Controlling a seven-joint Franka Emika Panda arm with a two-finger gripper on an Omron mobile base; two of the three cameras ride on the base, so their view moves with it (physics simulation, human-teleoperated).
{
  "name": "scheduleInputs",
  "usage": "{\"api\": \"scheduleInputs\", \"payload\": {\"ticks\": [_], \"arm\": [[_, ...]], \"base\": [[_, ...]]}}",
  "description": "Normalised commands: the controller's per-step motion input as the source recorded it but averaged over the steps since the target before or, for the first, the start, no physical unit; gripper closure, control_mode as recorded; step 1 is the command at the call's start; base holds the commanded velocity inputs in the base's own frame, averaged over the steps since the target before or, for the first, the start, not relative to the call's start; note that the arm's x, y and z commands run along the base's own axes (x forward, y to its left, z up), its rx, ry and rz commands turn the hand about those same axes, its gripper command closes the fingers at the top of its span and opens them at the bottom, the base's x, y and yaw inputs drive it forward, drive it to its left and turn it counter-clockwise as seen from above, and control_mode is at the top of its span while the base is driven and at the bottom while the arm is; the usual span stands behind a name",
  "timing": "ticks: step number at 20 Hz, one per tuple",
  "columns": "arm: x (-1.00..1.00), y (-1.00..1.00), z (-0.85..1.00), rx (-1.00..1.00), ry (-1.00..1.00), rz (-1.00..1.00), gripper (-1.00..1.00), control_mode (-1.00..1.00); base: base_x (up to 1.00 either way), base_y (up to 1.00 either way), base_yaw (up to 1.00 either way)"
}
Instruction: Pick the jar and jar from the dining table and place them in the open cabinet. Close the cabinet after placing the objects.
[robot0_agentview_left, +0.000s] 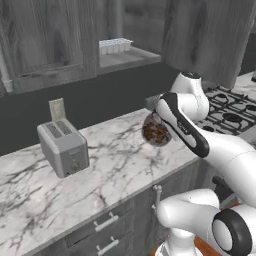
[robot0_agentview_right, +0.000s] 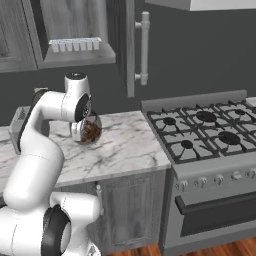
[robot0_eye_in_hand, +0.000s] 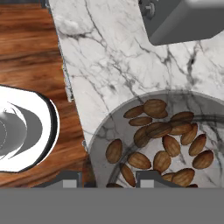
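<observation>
My fingers (robot0_eye_in_hand: 107, 179) are closed on the squat round jar (robot0_eye_in_hand: 162, 140), their two dark tips rising on either side of its near glass wall in the hand view, so the jar sits right between them and hangs above the counter (robot0_agentview_left: 115, 165) rather than resting on it. The jar is clear glass, bulbous, with smooth brown almonds heaped in its bottom; from the left base view it shows just beside my white forearm, over the counter's far right part. The counter is white-grey marble with dark veins, glossy and flat, carried on dark grey wood-grain drawers (robot0_agentview_left: 107, 232) with short silver handles. On its left part stands a boxy silver toaster (robot0_agentview_left: 63, 146), well apart from the jar. Behind runs a dark wall, and above it hang dark grey wood-grain wall cabinets; one cabinet (robot0_agentview_right: 75, 57) stands open, its door (robot0_agentview_right: 131, 45) swung out edge-on with a long vertical silver bar handle (robot0_agentview_right: 144, 47), and a row of small pale containers (robot0_agentview_right: 75, 45) sits on its shelf. To the right of the counter, touching its end, is a grey range (robot0_agentview_right: 210, 135) with black cast grates and round burners, knobs along its front. Below, the floor (robot0_eye_in_hand: 30, 52) is warm reddish-brown wood planking.
</observation>
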Motion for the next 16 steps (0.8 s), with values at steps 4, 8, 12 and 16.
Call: {"api": "scheduleInputs", "payload": {"ticks": [4, 8, 12, 16], "arm": [[0.0, 0.0, 0.0, 0.0, 0.0, 0.0, 1.0, 1.0], [0.0, 0.0, 0.0, 0.0, 0.0, 0.0, 1.0, 1.0], [0.0, 0.0, 0.0, 0.0, 0.0, 0.0, 1.0, 1.0], [0.0, 0.0, 0.0, 0.0, 0.0, 0.0, 1.0, 1.0]], "base": [[0.34, 0.19, 0.08], [0.5, -0.27, 0.01], [0.7, -0.19, 0.01], [0.04, 0.0, 0.0]]}}
